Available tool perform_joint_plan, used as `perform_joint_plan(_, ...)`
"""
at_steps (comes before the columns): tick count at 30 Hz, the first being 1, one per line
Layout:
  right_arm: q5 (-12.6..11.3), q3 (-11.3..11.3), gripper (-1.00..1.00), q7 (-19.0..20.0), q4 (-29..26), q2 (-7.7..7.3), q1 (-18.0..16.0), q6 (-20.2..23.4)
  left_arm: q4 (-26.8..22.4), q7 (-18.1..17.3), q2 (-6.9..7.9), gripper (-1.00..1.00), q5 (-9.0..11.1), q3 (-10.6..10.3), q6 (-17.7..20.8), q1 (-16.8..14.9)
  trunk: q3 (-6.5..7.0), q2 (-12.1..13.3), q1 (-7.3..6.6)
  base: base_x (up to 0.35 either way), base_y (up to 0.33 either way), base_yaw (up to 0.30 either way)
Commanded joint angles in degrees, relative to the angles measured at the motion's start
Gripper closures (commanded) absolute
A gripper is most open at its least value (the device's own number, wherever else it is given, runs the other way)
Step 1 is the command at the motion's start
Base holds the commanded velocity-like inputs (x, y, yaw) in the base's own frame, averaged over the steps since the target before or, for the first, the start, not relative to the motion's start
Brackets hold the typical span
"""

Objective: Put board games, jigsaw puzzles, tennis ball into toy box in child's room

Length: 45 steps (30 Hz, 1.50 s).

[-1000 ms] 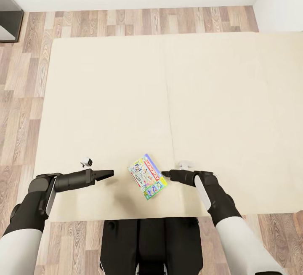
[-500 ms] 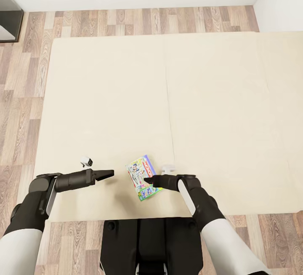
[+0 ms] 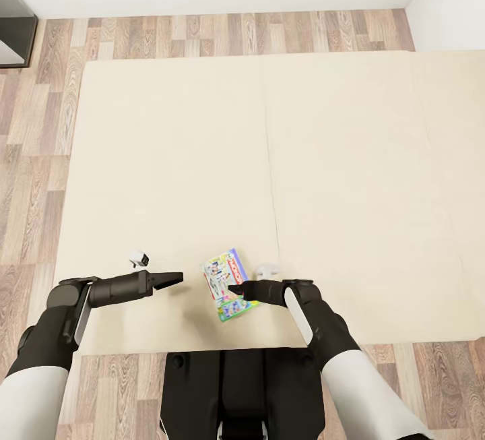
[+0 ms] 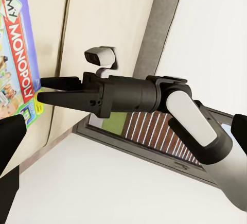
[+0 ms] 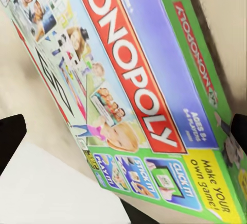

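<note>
Board game flat on bed | right fingers spread around its edge | left fingers level, state unclear

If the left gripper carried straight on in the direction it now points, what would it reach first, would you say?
Most likely the board game: the left gripper points across the bed toward the box's near edge, with bare mattress between. The right gripper is already at the box from the other side. Height is hard to judge, so it might pass just above.

Right gripper jaws sit over board game, box edge between them; left gripper tips well apart from box, bare bed between; box ahead of both jaws
</note>
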Motion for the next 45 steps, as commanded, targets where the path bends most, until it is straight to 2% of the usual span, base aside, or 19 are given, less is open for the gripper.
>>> perform_joint_plan(1,-0.37,-0.03,-1.0,0.22,-0.05,0.0,-0.01,0.33,-0.04,-0.42,-0.01,-1.0,-0.45,0.06,0.6,-0.01,-0.06,-0.09,0.03,0.0,0.0,0.0)
perform_joint_plan(17,-0.47,-0.12,-1.0,0.69,0.05,0.0,-0.01,0.14,-0.04,-0.42,0.11,-1.0,-0.42,0.23,0.59,0.0,-0.08,-0.09,0.03,0.0,0.0,0.102)
perform_joint_plan(45,-0.64,-0.64,-1.0,1.17,0.04,0.0,0.26,-0.14,-0.04,-0.42,-0.01,-1.0,-0.64,0.08,0.51,0.0,-0.08,-0.09,0.03,0.0,0.0,0.003)
